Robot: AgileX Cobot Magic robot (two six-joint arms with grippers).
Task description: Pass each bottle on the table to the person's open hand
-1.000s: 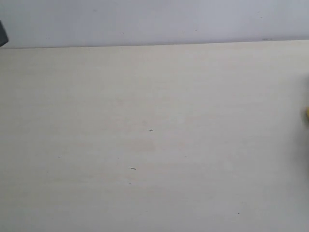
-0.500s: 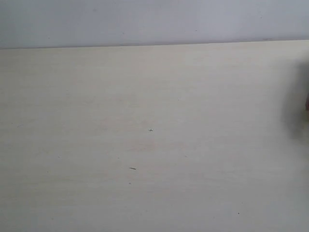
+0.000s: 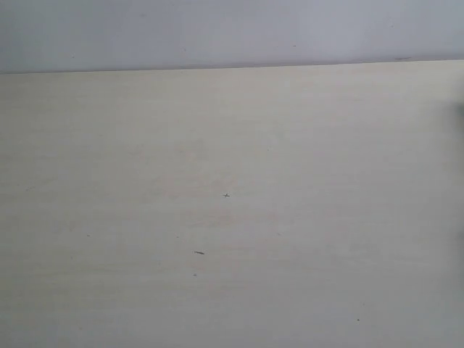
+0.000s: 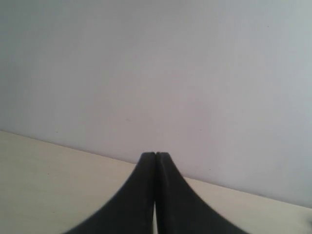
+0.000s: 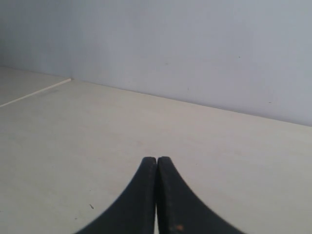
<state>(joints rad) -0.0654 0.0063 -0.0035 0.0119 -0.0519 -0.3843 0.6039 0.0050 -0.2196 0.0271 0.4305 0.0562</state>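
The table — pale beige, smooth, matte — lies flat and broad.

The exterior camera looks down from above across my table toward its far edge and the wall. My wrist cameras sit low, looking over my left gripper and right gripper, each also toward table edge and wall.

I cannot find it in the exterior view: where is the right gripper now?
Only the right wrist view shows the right gripper, shut, over the beige table, pointing towards the pale wall.
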